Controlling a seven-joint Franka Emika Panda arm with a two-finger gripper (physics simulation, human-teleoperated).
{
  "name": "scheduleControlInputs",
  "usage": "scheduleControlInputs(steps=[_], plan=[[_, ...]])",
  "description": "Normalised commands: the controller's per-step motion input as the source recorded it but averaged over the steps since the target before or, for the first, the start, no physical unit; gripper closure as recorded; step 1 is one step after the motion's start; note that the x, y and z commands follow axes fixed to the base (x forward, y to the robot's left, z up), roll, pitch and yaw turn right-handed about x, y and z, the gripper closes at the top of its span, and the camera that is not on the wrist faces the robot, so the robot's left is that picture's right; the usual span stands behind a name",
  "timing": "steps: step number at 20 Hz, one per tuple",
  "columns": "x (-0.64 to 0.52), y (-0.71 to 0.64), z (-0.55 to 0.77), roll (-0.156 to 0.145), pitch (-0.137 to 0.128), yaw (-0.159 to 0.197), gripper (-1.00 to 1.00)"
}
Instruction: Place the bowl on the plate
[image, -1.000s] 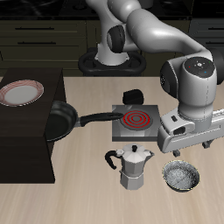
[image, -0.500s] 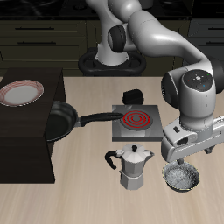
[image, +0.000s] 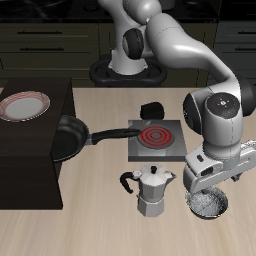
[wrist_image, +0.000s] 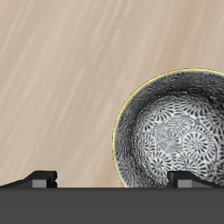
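Bowl (wrist_image: 172, 131) sits just under pincer (image: 208, 186), w/ rim betw fingertips.

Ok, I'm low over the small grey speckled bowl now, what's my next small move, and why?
Probably keep easing the gripper straight down, then close. In the wrist view the small grey speckled bowl sits off to one side, with its rim between the open jaws, so it looks lined up for a rim pinch. The pink-rimmed white plate waits on the dark cabinet.

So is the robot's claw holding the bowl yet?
Gripper: open, holding nothing, right above the bowl.
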Motion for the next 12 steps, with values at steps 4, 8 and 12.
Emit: scheduleControlInputs(steps=[4,8,12], plan=[[0.02,-0.1,-0.24,0.002,0.034,0.017,-1.0],[0.0,-0.11,-0.22,0.005,0.036,-0.015,1.0],[0.0,-0.12,-0.15,-0.002,0.018,0.01,1.0]])
